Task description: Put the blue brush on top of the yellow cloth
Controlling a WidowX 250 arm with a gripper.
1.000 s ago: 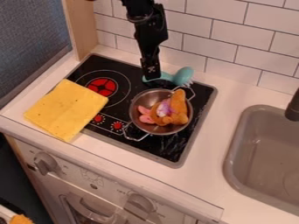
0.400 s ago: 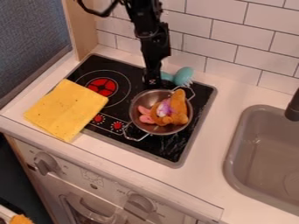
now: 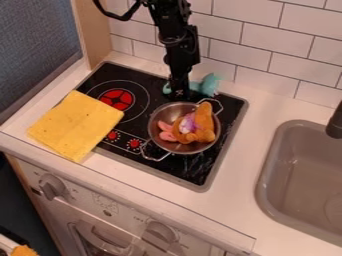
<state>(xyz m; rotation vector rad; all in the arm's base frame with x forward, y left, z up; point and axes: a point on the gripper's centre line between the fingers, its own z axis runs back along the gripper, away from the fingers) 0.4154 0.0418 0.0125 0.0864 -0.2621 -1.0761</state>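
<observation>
The gripper [image 3: 179, 93] points down at the back of the stove, just behind the metal pot, and covers the middle of the blue brush's handle. The brush [image 3: 209, 85] is teal-blue; its head shows to the right of the gripper and its handle end to the left. Whether the gripper holds the handle is hidden. At the left, the yellow cloth [image 3: 77, 125] lies flat, partly over the black stove top and partly on the white counter.
The metal pot [image 3: 155, 146] holds an orange, pink and purple toy and stands on the stove [image 3: 200, 172], close in front of the gripper. A grey sink [image 3: 300, 175] with a dark faucet [image 3: 335, 122] is at the right. White wall tiles [image 3: 260, 55] rise behind.
The gripper has come down and slightly right onto the brush handle. The brush's head has turned a little, while the cloth and pot have stayed put.
</observation>
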